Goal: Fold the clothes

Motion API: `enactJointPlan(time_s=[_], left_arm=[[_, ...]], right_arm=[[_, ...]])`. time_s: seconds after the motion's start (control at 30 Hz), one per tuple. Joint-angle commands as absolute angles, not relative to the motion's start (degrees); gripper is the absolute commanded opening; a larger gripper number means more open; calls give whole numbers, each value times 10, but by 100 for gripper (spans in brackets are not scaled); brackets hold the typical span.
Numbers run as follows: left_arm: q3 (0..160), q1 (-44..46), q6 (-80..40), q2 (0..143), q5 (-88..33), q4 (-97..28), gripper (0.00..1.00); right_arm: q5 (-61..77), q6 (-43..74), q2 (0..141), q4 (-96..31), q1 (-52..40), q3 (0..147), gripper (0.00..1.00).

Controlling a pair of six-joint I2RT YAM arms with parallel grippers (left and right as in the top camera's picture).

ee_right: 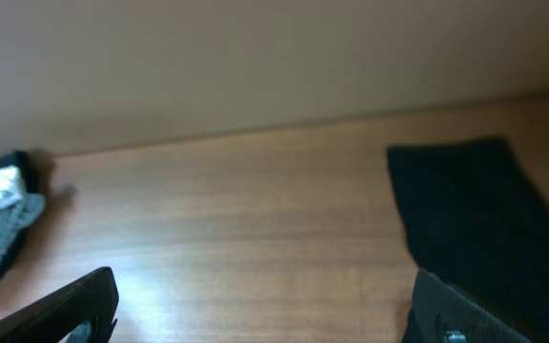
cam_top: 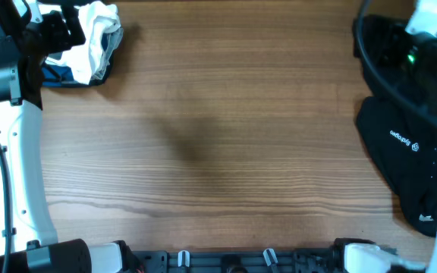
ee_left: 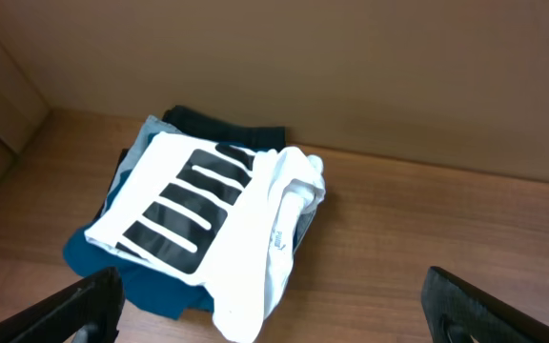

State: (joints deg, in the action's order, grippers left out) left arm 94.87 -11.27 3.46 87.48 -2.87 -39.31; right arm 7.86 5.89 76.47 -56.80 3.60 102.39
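A folded pile of clothes lies at the table's far left corner. Its top piece is a white T-shirt (ee_left: 219, 217) with black bar stripes, also seen in the overhead view (cam_top: 97, 34). Under it lie a blue garment (ee_left: 151, 284), a grey one (ee_left: 143, 143) and a dark one (ee_left: 219, 128). My left gripper (ee_left: 274, 319) is open and empty, just in front of the pile. A black garment with a small white logo (cam_top: 404, 155) lies flat at the right, and also shows in the right wrist view (ee_right: 484, 214). My right gripper (ee_right: 265, 319) is open and empty, above bare wood left of it.
The wooden table (cam_top: 218, 144) runs between the pile and the black garment. A plain wall stands behind the table (ee_left: 351, 67). The right arm and its cable (cam_top: 416, 53) hang over the far right. The left arm's white link (cam_top: 21, 167) runs along the left edge.
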Motion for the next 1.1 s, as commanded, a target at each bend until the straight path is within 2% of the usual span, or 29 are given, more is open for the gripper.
enactJointPlan(time_s=[0.0, 0.37, 0.6, 0.73, 0.9, 1.07], left_arm=[[948, -111, 25, 874, -28, -399, 100], [948, -111, 25, 874, -28, -404, 100], [948, -111, 25, 874, -28, -404, 100], [948, -111, 25, 874, -28, -404, 100], [948, -111, 25, 874, -28, -404, 100], [948, -111, 25, 874, -28, -404, 100]], right_arm=[[75, 51, 691, -573, 37, 1039, 100], [74, 49, 646, -603, 37, 1038, 100], [68, -34, 640, -584, 37, 975, 100], [96, -38, 559, -476, 37, 821, 100], [134, -26, 417, -231, 37, 551, 100], [128, -26, 280, -116, 21, 334, 100]])
